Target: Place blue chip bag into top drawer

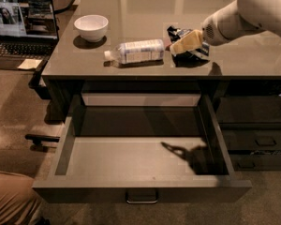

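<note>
While your hand [179, 46] is at the blue chip bag [198, 51], upper right on the surface [253, 62], grip state: open. The top drawer [131, 159] is open below; bottle [136, 50], bowl [91, 27], laptop [23, 22] upper left.

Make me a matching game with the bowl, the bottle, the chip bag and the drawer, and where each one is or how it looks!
Things:
1. white bowl
2. water bottle
3. blue chip bag
4. top drawer

Places and states:
A. pulled open below the tabletop
B. lying on its side in the middle of the tabletop
C. right at the tip of the gripper, on the right side of the tabletop
D. standing upright on the left side of the tabletop, nearest the laptop

Pairs: 1-D, 2-B, 3-C, 4-A
</note>
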`<state>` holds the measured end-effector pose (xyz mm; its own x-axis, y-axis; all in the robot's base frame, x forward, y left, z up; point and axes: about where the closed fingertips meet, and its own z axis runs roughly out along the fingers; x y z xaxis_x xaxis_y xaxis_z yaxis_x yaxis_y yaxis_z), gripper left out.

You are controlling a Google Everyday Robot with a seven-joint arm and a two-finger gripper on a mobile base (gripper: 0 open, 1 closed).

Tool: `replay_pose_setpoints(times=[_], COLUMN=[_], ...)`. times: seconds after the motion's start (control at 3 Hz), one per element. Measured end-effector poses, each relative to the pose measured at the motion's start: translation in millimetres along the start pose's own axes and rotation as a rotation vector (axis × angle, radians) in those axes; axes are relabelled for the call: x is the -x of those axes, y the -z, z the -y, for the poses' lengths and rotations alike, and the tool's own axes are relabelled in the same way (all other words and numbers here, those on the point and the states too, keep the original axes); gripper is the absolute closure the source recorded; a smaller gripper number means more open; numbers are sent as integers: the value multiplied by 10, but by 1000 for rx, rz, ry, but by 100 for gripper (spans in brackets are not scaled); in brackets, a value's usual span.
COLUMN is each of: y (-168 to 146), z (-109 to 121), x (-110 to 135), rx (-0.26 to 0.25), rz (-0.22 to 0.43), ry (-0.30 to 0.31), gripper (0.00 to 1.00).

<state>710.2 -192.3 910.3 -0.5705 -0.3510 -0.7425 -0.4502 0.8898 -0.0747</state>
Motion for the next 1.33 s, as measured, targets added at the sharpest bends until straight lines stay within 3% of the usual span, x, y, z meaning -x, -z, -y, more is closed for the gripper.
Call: replay_pose_setpoints(times=[0.67,1.33], y=[-360,-681], z=[-11,93], x=[68,78], rx=[9,5], rz=[19,-40], ry=[-145,-164], gripper=[0,0])
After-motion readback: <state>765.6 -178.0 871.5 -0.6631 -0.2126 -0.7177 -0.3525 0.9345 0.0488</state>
